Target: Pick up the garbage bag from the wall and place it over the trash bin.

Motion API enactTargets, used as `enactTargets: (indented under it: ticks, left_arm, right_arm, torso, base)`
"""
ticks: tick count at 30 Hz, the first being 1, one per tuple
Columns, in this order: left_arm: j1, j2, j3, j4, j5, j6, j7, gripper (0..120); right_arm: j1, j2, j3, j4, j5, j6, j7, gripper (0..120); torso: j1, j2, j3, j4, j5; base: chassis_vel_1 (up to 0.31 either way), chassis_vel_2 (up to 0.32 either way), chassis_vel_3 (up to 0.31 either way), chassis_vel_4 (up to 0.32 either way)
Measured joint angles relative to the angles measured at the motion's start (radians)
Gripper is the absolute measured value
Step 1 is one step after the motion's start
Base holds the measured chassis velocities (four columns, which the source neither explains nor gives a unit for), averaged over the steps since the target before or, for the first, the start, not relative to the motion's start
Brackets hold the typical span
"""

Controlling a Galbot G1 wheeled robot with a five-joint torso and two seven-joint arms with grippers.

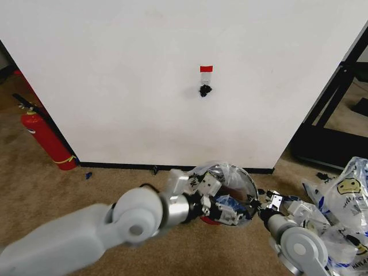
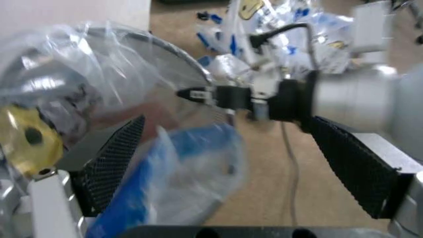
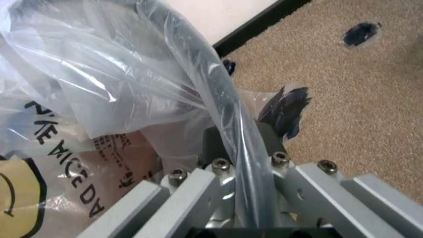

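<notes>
The trash bin [image 1: 248, 183], round and red with a dark rim, stands on the carpet just in front of the wall [image 1: 144, 86]. The garbage bag [image 1: 221, 171], clear plastic with blue patches, is draped over its top. My left gripper [image 1: 226, 208] hangs open over the bin's near side, and a blue part of the bag [image 2: 178, 188] lies loose between its mesh pads [image 2: 116, 158]. From the right, my right gripper [image 1: 260, 207] is shut on the bag where it wraps the bin's rim [image 3: 228, 119]. The bag [image 3: 99, 74] shows dark lettering and a yellow patch there.
A red tape tag [image 1: 206, 68] and a black hook [image 1: 204, 89] sit on the wall. A red fire extinguisher [image 1: 49, 141] stands at the left. A heap of smiley bags [image 1: 345, 195] lies at the right, near a black frame [image 1: 330, 98].
</notes>
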Motion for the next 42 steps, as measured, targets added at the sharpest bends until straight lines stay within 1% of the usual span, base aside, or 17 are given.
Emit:
enactTargets:
  ticks: [2, 3, 9, 11, 14, 16, 18, 24, 25, 26, 27, 28, 29, 33, 35, 37, 42]
  left_arm:
    - [-0.043, -0.029, 0.043, 0.053, 0.022, 0.016, -0.002, 96]
    - [-0.043, -0.029, 0.043, 0.053, 0.022, 0.016, -0.002, 96]
    - [-0.094, -0.040, 0.144, 0.118, 0.092, 0.042, 0.034, 95]
    - [-0.095, -0.041, 0.152, 0.124, 0.100, 0.044, 0.034, 94]
    - [-0.096, -0.044, 0.167, 0.139, 0.116, 0.044, 0.034, 86]
    - [-0.097, -0.045, 0.169, 0.144, 0.120, 0.042, 0.034, 75]
    - [-0.097, -0.045, 0.169, 0.147, 0.121, 0.039, 0.034, 72]
    - [-0.092, -0.038, 0.171, 0.152, 0.135, 0.025, 0.033, 47]
    - [-0.091, -0.038, 0.171, 0.152, 0.135, 0.025, 0.033, 46]
    - [-0.090, -0.037, 0.172, 0.152, 0.135, 0.025, 0.032, 41]
    - [-0.090, -0.037, 0.172, 0.152, 0.135, 0.025, 0.032, 41]
    - [-0.088, -0.035, 0.173, 0.151, 0.134, 0.024, 0.031, 34]
    - [-0.087, -0.035, 0.173, 0.151, 0.132, 0.025, 0.030, 32]
    - [-0.085, -0.035, 0.171, 0.151, 0.123, 0.025, 0.023, 15]
    - [-0.084, -0.034, 0.169, 0.150, 0.122, 0.024, 0.022, 11]
    - [-0.078, -0.029, 0.160, 0.140, 0.122, 0.015, 0.018, 1]
    - [-0.037, -0.004, 0.132, 0.098, 0.124, -0.013, 0.015, 0]
  right_arm:
    - [0.000, -0.004, -0.001, 0.002, 0.000, 0.000, -0.001, 0]
    - [0.000, -0.004, -0.001, 0.002, 0.000, 0.000, -0.001, 0]
    - [0.003, -0.011, -0.006, 0.003, 0.002, -0.001, -0.001, 0]
    - [0.004, -0.012, -0.008, 0.005, 0.002, -0.001, -0.001, 0]
    - [0.007, -0.012, -0.010, 0.008, 0.004, -0.001, -0.001, 0]
    - [0.008, -0.012, -0.011, 0.008, 0.004, -0.001, -0.001, 0]
    - [0.008, -0.013, -0.012, 0.008, 0.005, -0.001, -0.001, 0]
    - [0.010, -0.012, -0.013, 0.004, 0.004, -0.001, -0.001, 0]
    - [0.011, -0.012, -0.013, 0.004, 0.004, -0.001, 0.000, 0]
    - [0.011, -0.011, -0.014, 0.004, 0.004, -0.001, 0.001, 0]
    - [0.011, -0.011, -0.014, 0.004, 0.004, -0.001, 0.001, 0]
    - [0.011, -0.009, -0.015, 0.007, 0.004, -0.001, 0.004, 0]
    - [0.011, -0.008, -0.015, 0.007, 0.004, -0.001, 0.005, 0]
    - [0.010, -0.005, -0.015, 0.009, 0.002, -0.001, 0.007, 0]
    - [0.009, -0.005, -0.014, 0.009, 0.002, 0.000, 0.007, 0]
    - [0.009, -0.002, -0.012, 0.009, 0.000, 0.004, 0.009, 0]
    - [0.017, 0.013, -0.008, 0.006, 0.010, 0.008, 0.026, 0]
  torso:
    - [0.000, 0.000, 0.000, 0.0000, -0.0001]
    - [0.000, 0.000, 0.000, 0.0000, -0.0001]
    - [0.000, 0.000, 0.000, 0.0001, -0.0001]
    - [0.000, 0.000, 0.000, 0.0002, -0.0001]
    - [0.000, 0.000, 0.000, 0.0002, -0.0002]
    - [0.000, 0.000, 0.000, 0.0002, -0.0002]
    - [0.000, 0.000, 0.000, 0.0001, -0.0002]
    - [0.000, 0.000, 0.000, 0.0001, -0.0003]
    - [0.000, 0.000, 0.000, 0.0002, -0.0002]
    - [0.000, 0.000, 0.000, 0.0001, -0.0002]
    - [0.000, 0.000, 0.000, 0.0001, -0.0002]
    - [0.000, 0.000, 0.000, 0.0002, -0.0002]
    - [0.000, 0.000, 0.000, 0.0002, -0.0002]
    - [0.000, 0.000, 0.000, 0.0001, -0.0002]
    - [0.000, 0.000, 0.000, 0.0001, -0.0003]
    - [0.000, 0.000, 0.000, 0.0000, -0.0002]
    - [0.000, 0.000, 0.000, 0.0001, -0.0003]
  base:
    - [0.000, 0.000, 0.000, 0.000]
    - [0.000, 0.000, 0.000, 0.000]
    - [0.000, 0.000, 0.000, 0.000]
    - [0.000, 0.000, 0.000, 0.000]
    - [0.000, 0.000, 0.000, 0.000]
    - [0.000, 0.000, 0.000, 0.000]
    - [0.000, 0.000, 0.000, 0.000]
    - [0.000, 0.000, 0.000, 0.000]
    - [0.000, 0.000, 0.000, 0.000]
    - [0.000, 0.000, 0.000, 0.000]
    - [0.000, 0.000, 0.000, 0.000]
    - [0.000, 0.000, 0.000, 0.000]
    - [0.000, 0.000, 0.000, 0.000]
    - [0.000, 0.000, 0.000, 0.000]
    - [0.000, 0.000, 0.000, 0.000]
    - [0.000, 0.000, 0.000, 0.000]
    - [0.000, 0.000, 0.000, 0.000]
